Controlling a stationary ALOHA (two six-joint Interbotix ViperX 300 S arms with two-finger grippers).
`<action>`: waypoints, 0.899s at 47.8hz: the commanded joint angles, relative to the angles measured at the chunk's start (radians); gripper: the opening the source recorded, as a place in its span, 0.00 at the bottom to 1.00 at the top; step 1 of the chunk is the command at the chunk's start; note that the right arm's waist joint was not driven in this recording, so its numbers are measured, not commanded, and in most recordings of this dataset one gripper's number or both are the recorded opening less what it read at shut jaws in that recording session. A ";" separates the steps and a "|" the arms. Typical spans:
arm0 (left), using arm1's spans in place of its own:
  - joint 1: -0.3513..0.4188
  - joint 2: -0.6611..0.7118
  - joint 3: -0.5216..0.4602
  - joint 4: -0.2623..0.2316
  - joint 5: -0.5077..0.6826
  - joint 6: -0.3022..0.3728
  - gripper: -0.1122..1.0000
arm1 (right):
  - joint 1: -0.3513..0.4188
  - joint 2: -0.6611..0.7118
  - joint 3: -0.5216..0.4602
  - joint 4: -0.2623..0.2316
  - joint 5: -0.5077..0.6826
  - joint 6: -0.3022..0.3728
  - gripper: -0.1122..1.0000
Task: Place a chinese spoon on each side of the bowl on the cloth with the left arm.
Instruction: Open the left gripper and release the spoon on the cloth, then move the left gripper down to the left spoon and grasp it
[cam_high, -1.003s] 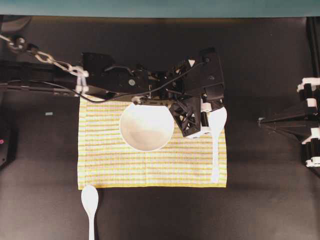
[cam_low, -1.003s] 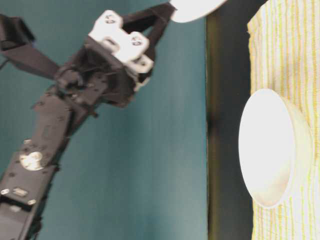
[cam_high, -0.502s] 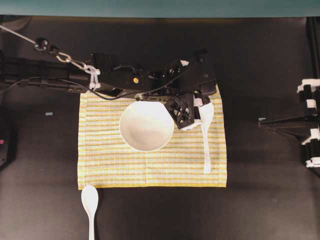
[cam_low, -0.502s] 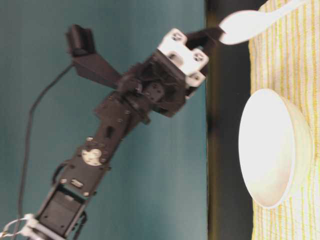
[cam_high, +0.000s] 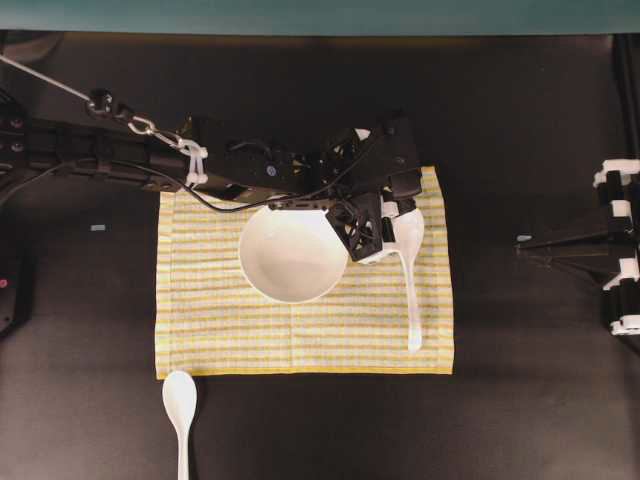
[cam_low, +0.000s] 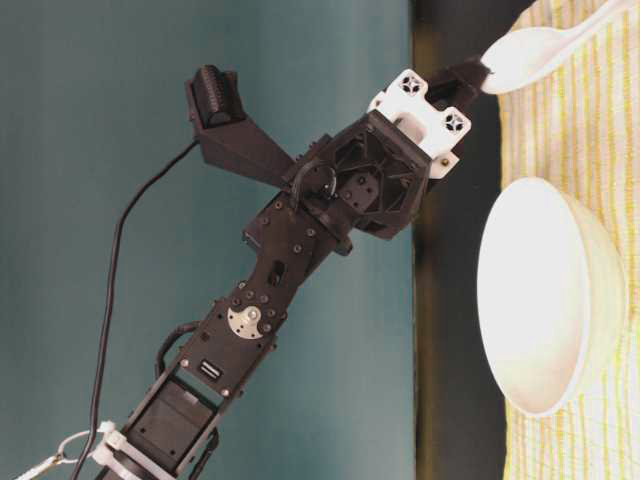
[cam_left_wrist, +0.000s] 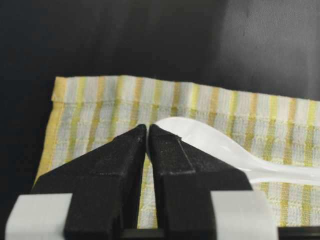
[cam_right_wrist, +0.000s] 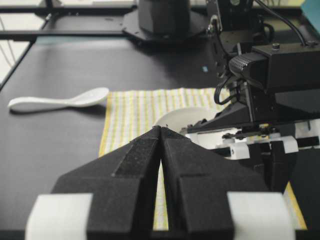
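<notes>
The glossy round white bowl (cam_high: 293, 254) is seen on the yellow-striped rectangular cloth (cam_high: 220, 320). A white ceramic spoon (cam_high: 409, 270), lying on the cloth right of the bowl, is pinched at its scoop by the left gripper (cam_high: 393, 228), jaws nearly together. The right gripper (cam_right_wrist: 161, 131) is seen with jaws pressed together; another white spoon (cam_high: 181, 408) lies on the black bench (cam_high: 520, 400).
</notes>
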 joint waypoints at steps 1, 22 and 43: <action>-0.003 -0.005 -0.003 0.003 -0.018 0.002 0.18 | 0.000 0.005 -0.006 0.002 -0.012 0.003 0.10; -0.072 -0.143 0.055 0.003 0.051 -0.014 0.84 | 0.000 -0.006 -0.006 0.002 -0.005 0.003 0.10; -0.301 -0.555 0.437 0.003 0.067 -0.144 0.82 | 0.000 -0.031 0.000 0.003 -0.003 0.003 0.10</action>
